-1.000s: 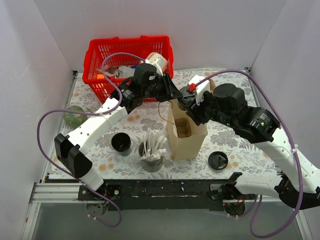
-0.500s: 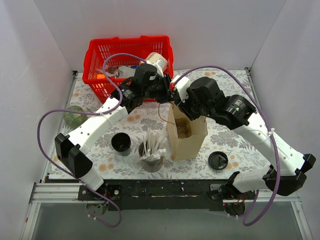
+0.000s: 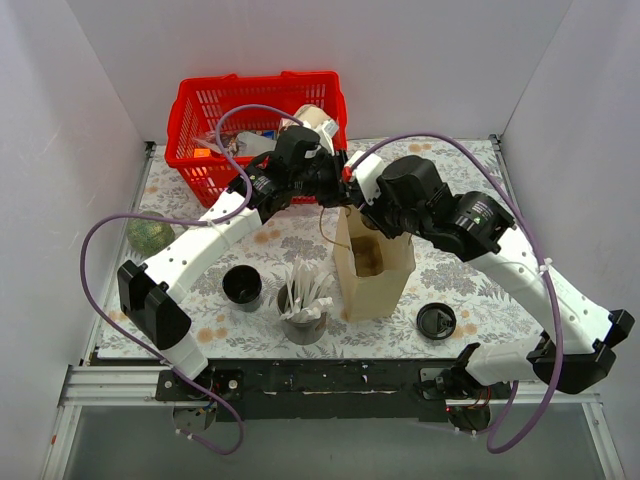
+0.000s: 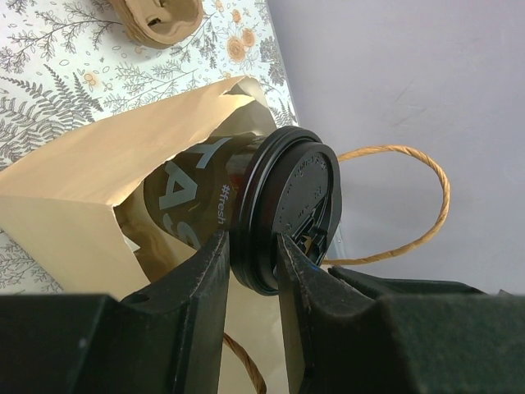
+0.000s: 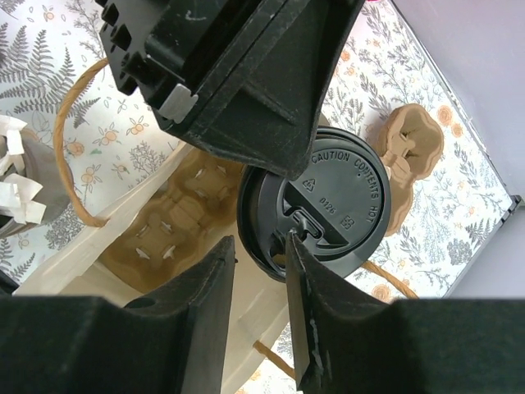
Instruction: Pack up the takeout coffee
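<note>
Our left gripper [image 4: 252,248] is clamped on the lid rim of the takeout coffee [image 4: 190,190]. The cup is tilted, half inside the paper bag [image 4: 74,205], at the bag's 12 o'clock edge. Our right gripper [image 5: 258,244] is nearly closed at the lid's 7 o'clock; we cannot tell if it holds anything.

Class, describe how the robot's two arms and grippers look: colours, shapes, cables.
The left arm and right arm have white links with bulky black joints. A purple cable loops along each. The left gripper and right gripper have flat matte-black fingers.
</note>
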